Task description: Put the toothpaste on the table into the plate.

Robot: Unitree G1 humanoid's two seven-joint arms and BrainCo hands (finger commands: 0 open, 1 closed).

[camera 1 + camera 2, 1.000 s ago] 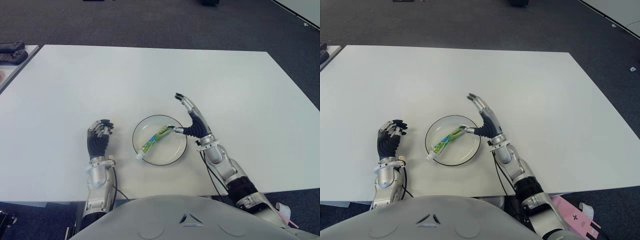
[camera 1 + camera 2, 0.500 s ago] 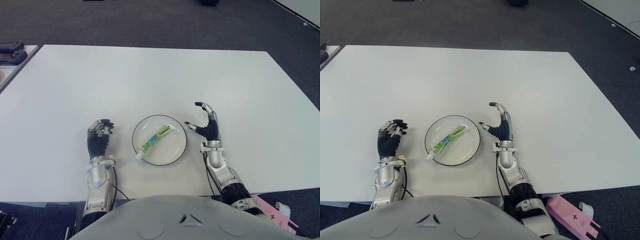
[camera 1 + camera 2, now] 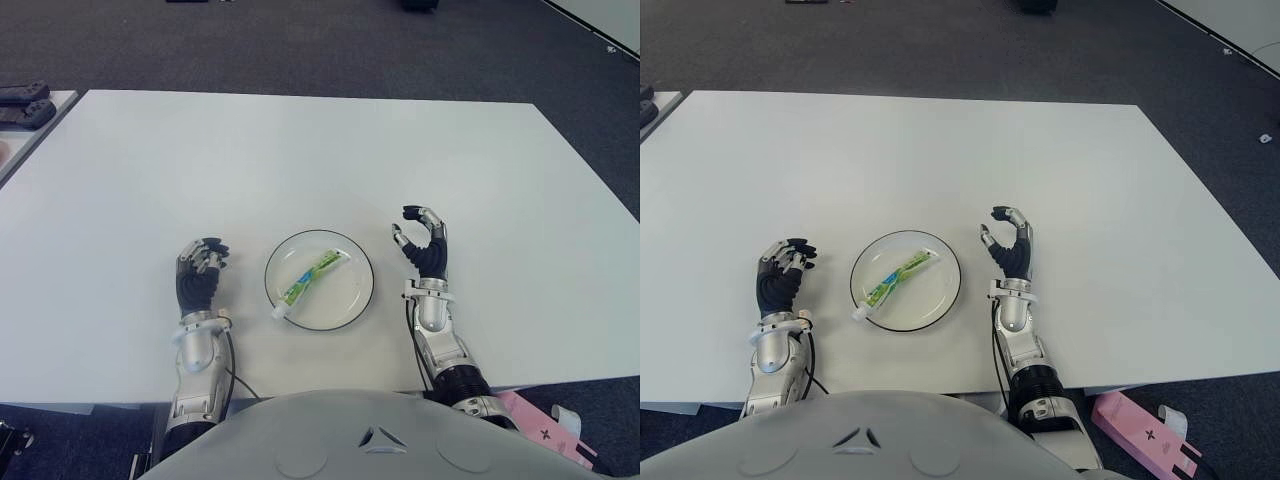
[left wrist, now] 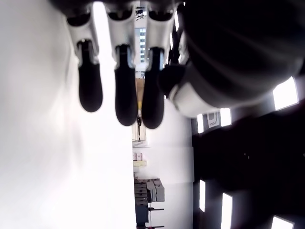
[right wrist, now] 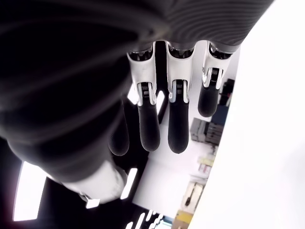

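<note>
A green and white toothpaste tube lies diagonally inside the round white plate near the table's front edge, its cap end reaching the plate's near-left rim. My right hand stands just right of the plate, palm upright, fingers relaxed and holding nothing; its fingers are loosely bent in the right wrist view. My left hand shows left of the plate with fingers curled and nothing in them.
The white table stretches wide behind the plate. Dark objects lie on a neighbouring table at the far left. A pink box sits on the floor at the lower right.
My right hand let go of the toothpaste, leaving it in the plate, then drew back to the right of the plate and curled its fingers a little. The left hand stayed still.
</note>
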